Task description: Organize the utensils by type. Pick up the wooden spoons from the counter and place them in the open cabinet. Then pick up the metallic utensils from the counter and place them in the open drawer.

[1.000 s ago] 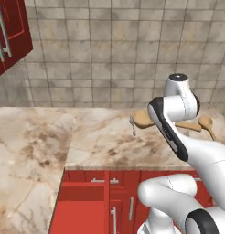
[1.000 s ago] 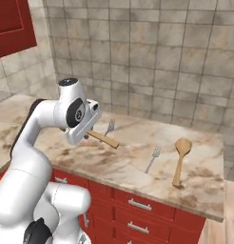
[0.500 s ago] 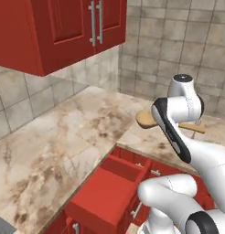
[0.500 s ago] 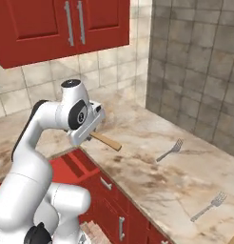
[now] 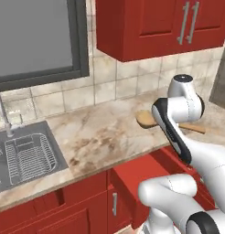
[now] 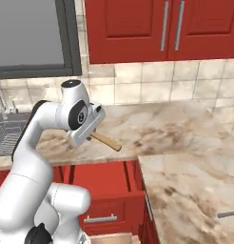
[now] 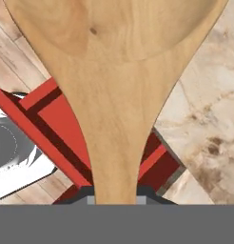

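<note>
Spoon in end effector above counter, sink left.

wooden spoon mid-handle hidden behind the arm, grey fork cut off by right edge

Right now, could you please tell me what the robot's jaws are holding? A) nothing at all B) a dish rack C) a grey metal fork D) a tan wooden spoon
D: the wooden spoon runs up from between the jaws in the hand view, and in the left base view its bowl and handle stick out on either side of the arm, above the counter.
</note>
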